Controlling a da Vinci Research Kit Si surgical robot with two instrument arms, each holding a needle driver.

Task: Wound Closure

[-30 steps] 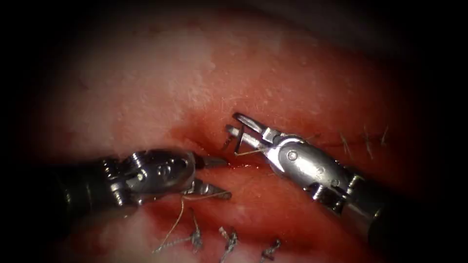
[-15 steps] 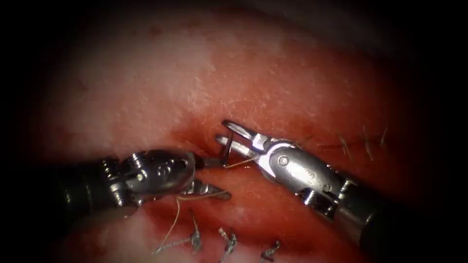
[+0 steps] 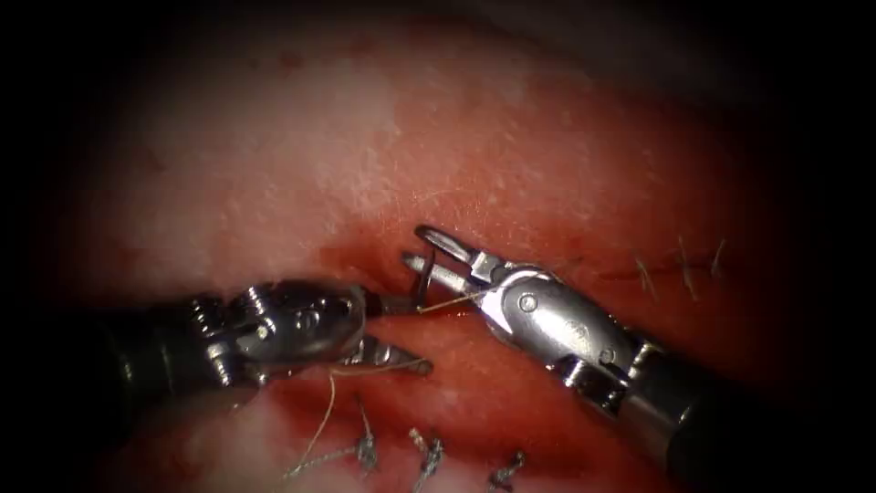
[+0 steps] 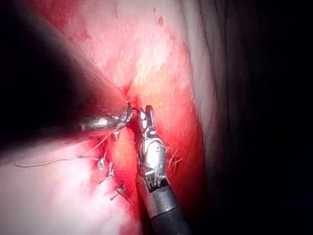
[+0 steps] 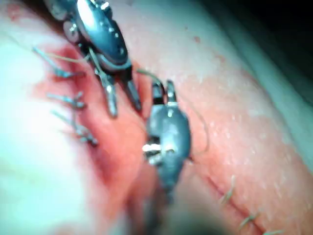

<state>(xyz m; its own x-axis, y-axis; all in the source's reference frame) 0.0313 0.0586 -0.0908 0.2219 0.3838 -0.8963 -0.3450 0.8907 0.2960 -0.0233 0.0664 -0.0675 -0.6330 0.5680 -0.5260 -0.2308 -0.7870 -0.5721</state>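
In the endoscope view the tissue (image 3: 301, 164) is seen with its cut (image 3: 365, 265) running across the middle, wet with red fluid (image 3: 474, 365). The left end effector (image 3: 406, 333) is reached in from the left with its two jaws spread apart; nothing is seen gripped between them. A strand of thread (image 3: 324, 415) is draped beside its lower jaw and trails down toward the cut ends of thread (image 3: 365, 449) that stand up along the near edge of the tissue. The right end effector (image 3: 422, 251) is brought in from the right, its jaws parted a little around the needle (image 3: 422, 285), which is seen as a short dark piece standing between the two tools just over the cut; which part of its curve is held cannot be told, nor whether its tip is in the tissue. The upper jaw of the left tool lies close beside the needle, and contact cannot be judged. A pale length of thread is led from the needle toward the right tool's wrist. In the right wrist view the right end effector (image 5: 163, 89) and the left end effector (image 5: 122, 103) are shown tip to tip above the reddened cut. More cut ends of thread (image 3: 680, 267) are seen to the right.
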